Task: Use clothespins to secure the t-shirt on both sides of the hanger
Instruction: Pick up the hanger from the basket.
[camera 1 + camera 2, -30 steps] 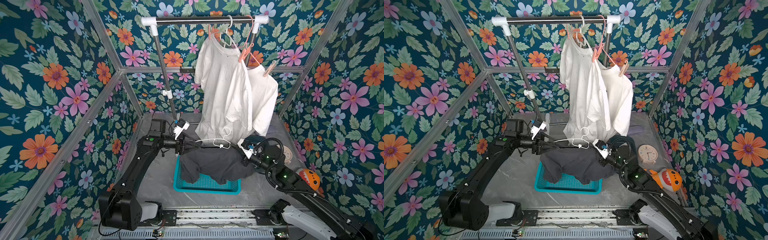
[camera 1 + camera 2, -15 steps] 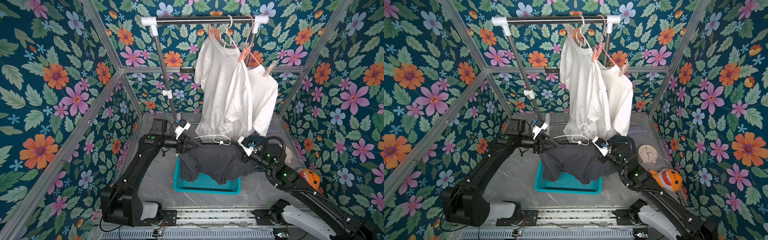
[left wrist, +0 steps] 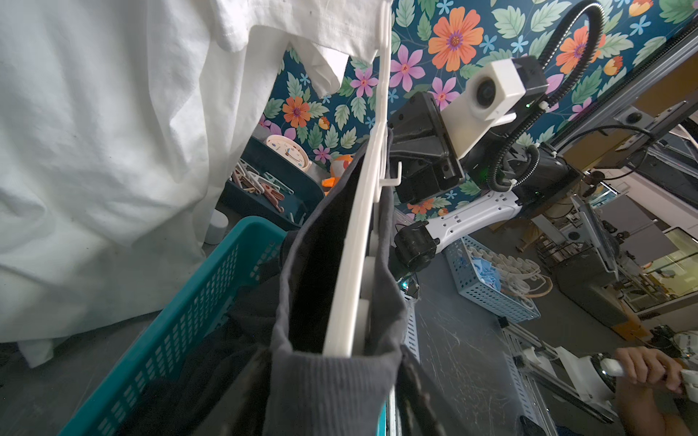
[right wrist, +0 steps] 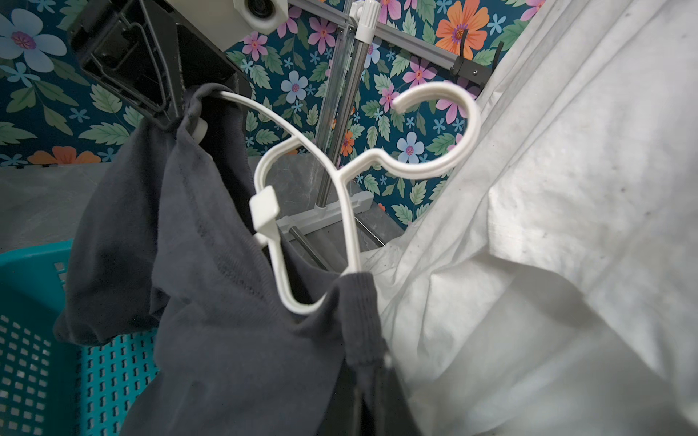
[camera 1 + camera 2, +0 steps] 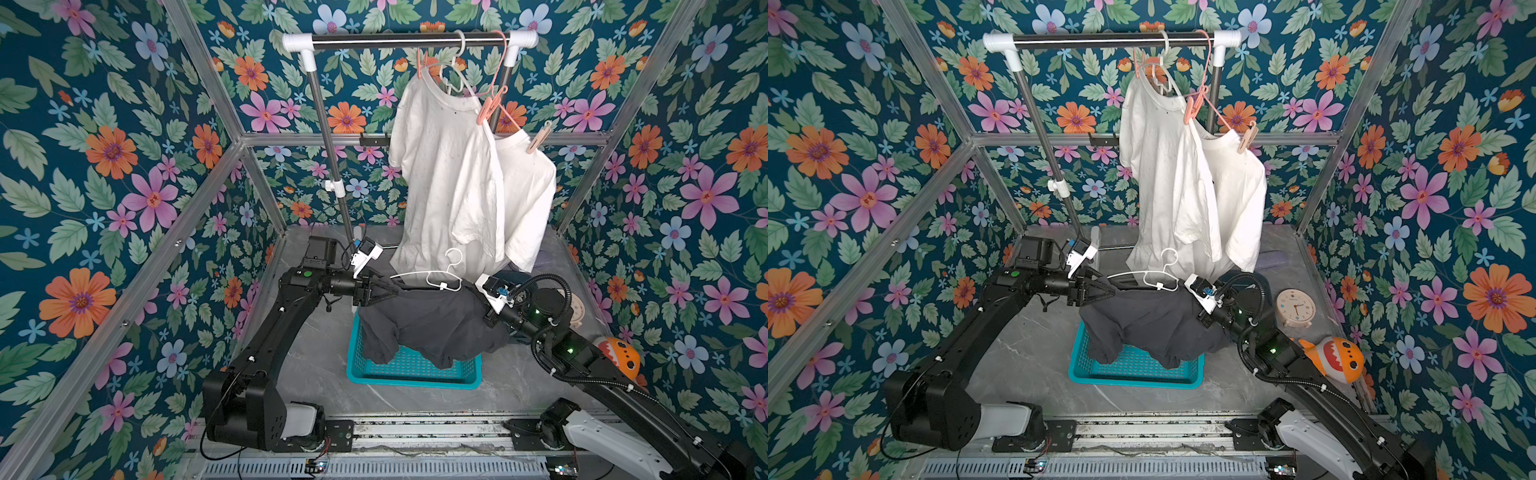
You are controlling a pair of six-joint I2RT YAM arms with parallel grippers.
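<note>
Our right end effector [image 3: 391, 151] is clamped on the hanger [image 5: 432, 276] under the dark shirt [image 5: 424, 328], above the basket [image 5: 411, 380]; the left end effector [image 5: 392, 289] straddles its other end, grip we cannot tell

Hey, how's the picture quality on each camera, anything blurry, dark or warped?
Both top views: evenly lit and sharp throughout. Left wrist view: the dark t-shirt nearest the lens is soft, its inside falls to black, and the picture's edges show fisheye stretch. Right wrist view: the white hanger is crisp; the white shirt is bright and blurs toward the frame edge.
</note>
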